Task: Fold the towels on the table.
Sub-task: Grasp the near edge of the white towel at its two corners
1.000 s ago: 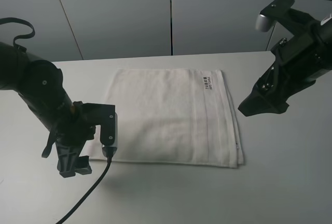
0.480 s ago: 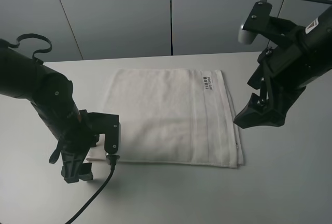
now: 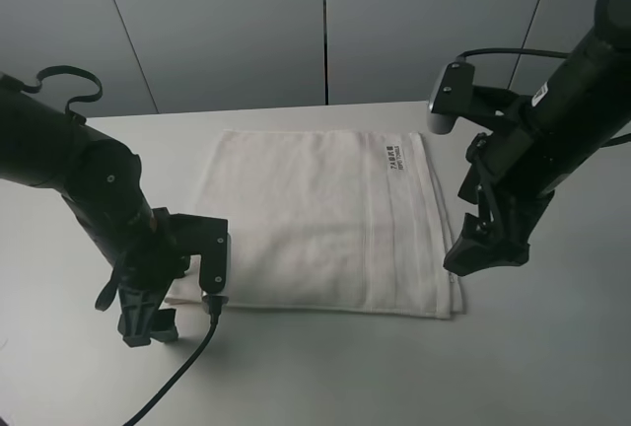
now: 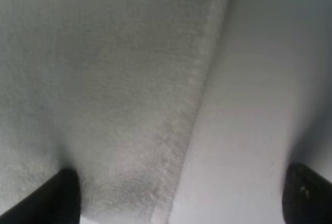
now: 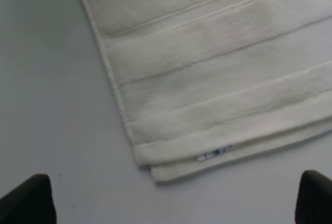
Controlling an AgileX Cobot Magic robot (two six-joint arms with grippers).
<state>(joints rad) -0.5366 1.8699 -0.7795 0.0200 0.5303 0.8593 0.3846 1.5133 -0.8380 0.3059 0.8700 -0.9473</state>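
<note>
Terry towel (image 3: 325, 219), 1, flat on worktop (image 3: 552, 347): we log right claw (image 3: 483, 253) newly lowered to a near corner, left claw (image 3: 148, 325) opposite, both wide, corner pinch likely next.

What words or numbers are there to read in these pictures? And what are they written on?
On the towel, the printed label near its far right corner: dark print in a few short lines, too small to read.
In the right wrist view, the small side tag at the towel's layered edge: blue marks, too blurred to read.
Nothing else in the pictures carries writing that can be read.
</note>
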